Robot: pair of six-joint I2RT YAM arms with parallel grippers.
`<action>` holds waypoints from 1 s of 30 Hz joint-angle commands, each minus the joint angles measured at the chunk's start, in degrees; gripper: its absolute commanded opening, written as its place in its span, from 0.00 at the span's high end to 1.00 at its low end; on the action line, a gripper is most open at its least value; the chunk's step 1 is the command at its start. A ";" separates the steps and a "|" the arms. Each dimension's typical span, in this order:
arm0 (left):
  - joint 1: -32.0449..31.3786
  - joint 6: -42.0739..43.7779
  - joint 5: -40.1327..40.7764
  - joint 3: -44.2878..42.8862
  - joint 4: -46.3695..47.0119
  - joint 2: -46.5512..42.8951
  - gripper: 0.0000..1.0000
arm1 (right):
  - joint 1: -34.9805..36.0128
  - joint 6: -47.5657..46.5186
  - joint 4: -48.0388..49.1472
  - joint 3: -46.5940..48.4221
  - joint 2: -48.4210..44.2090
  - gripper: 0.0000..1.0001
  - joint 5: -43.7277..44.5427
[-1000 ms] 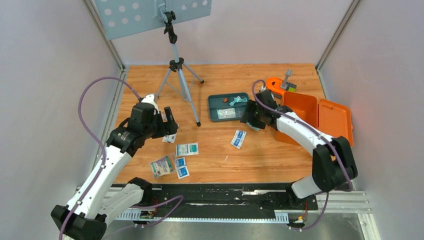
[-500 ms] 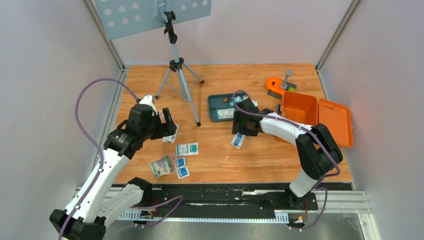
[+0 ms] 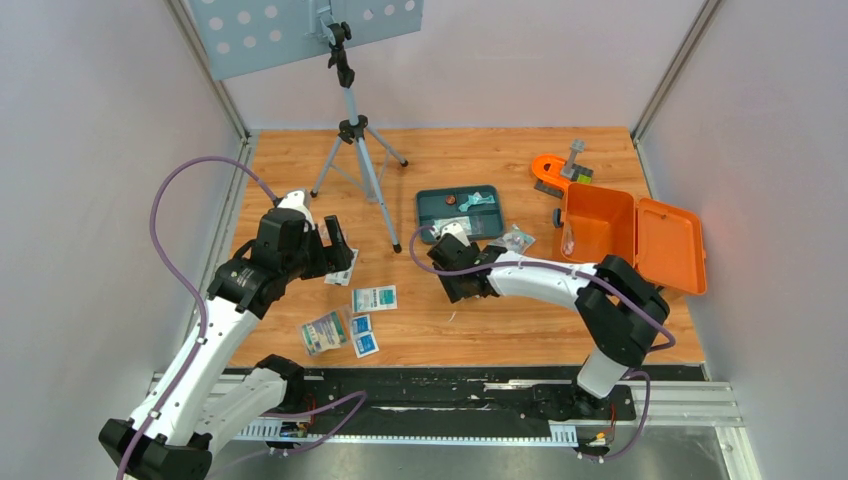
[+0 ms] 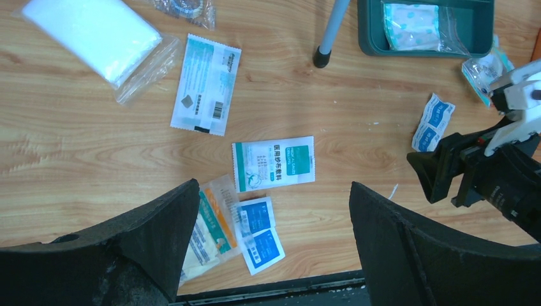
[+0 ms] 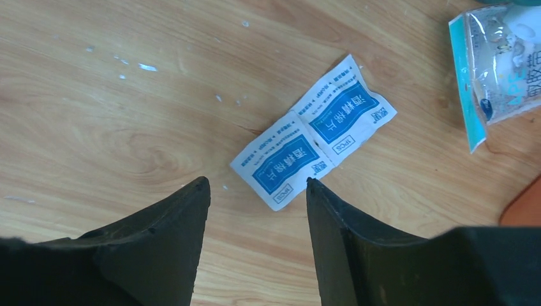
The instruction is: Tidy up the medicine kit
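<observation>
Left gripper (image 4: pixel 273 191): we see its black fingers (image 4: pixel 159 236) spread wide with nothing between them, hanging above the left part of the wooden table (image 3: pixel 500 320).
Beneath the left gripper: a white sachet with green print (image 4: pixel 274 164), a pair of small blue sachets (image 4: pixel 258 233) nearer, and a white sachet with a barcode (image 4: pixel 205 85) farther left, all flat on the wood and untouched.
Right gripper (image 5: pixel 256 185): we find the fingers (image 5: pixel 172 217) parted, gripping nothing, low over the middle of the table.
Twin blue-and-white sachet strip (image 5: pixel 312 131): it lies flat, and its near corner falls between the two right fingertips; we cannot tell whether either tip touches it.
Clear plastic packet with a teal edge (image 5: pixel 497 70): just right of the strip, apart from the fingers.
Medicine kit (image 3: pixel 668 243): the orange plastic box sits at the right side of the table, lid swung open to the right, well apart from both grippers.
Dark teal divided tray (image 3: pixel 418 218): beyond the right gripper, left of the kit.
</observation>
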State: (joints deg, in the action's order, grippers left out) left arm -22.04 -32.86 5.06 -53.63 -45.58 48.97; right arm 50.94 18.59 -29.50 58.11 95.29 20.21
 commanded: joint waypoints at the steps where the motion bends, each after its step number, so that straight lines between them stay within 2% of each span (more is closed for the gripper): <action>1: 0.25 -0.13 0.70 -0.07 0.51 -0.45 0.05 | 0.95 -4.58 -1.24 0.07 2.27 0.43 7.48; 11: 0.25 -0.50 0.49 0.24 0.84 -0.54 0.05 | 1.23 -8.13 -0.68 -0.40 5.21 0.53 9.06; 14: 0.25 -0.38 0.43 0.20 0.82 -0.62 0.05 | 1.19 -8.96 0.59 -0.76 5.82 0.59 8.80; 18: 0.25 -0.42 0.54 0.19 0.85 -0.63 0.05 | 1.18 -9.90 2.39 -1.15 6.35 0.72 8.56; 23: 0.25 -0.43 0.50 0.21 0.67 -0.89 0.05 | 1.18 -10.42 3.41 -0.70 7.06 1.00 8.55; 30: 0.25 -0.43 0.50 0.10 0.67 -1.03 0.05 | 1.28 -10.05 3.37 0.14 3.18 1.00 9.39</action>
State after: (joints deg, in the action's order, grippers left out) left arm -22.04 -32.88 5.04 -53.63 -45.58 48.80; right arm 52.10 8.62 -26.92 57.76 100.95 28.95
